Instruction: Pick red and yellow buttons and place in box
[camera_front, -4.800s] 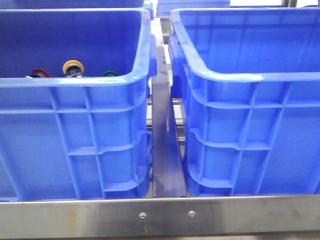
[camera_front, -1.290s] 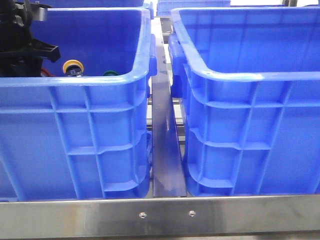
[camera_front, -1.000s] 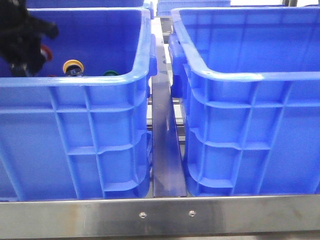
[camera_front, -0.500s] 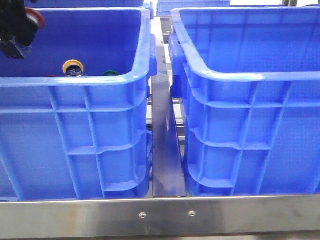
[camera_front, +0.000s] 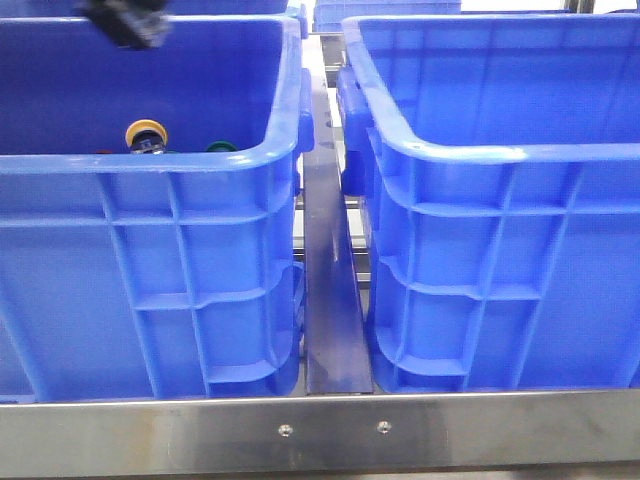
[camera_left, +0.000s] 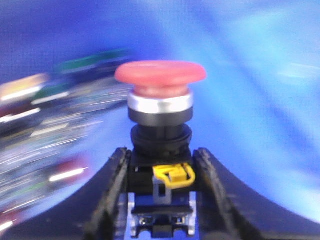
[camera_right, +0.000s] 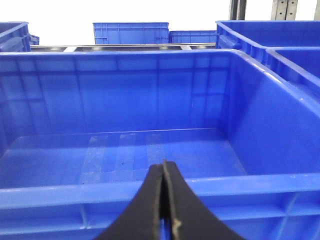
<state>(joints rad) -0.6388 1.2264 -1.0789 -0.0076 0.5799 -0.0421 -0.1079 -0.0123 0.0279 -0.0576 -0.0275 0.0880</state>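
Red button (camera_left: 160, 82) is clamped by its dark body between the left gripper's (camera_left: 161, 200) closed fingers, cap upward, for carriage boxward; the right gripper (camera_right: 163, 200) is shut empty.

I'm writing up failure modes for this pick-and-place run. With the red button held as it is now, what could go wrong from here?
1. The left hand pinches the red button only by its dark lower body, with the heavy cap above; it may tip or slip during a fast carry, as the motion blur suggests.
2. It must clear the left crate's rim and the gap before reaching the right crate; an early release would drop it between them.
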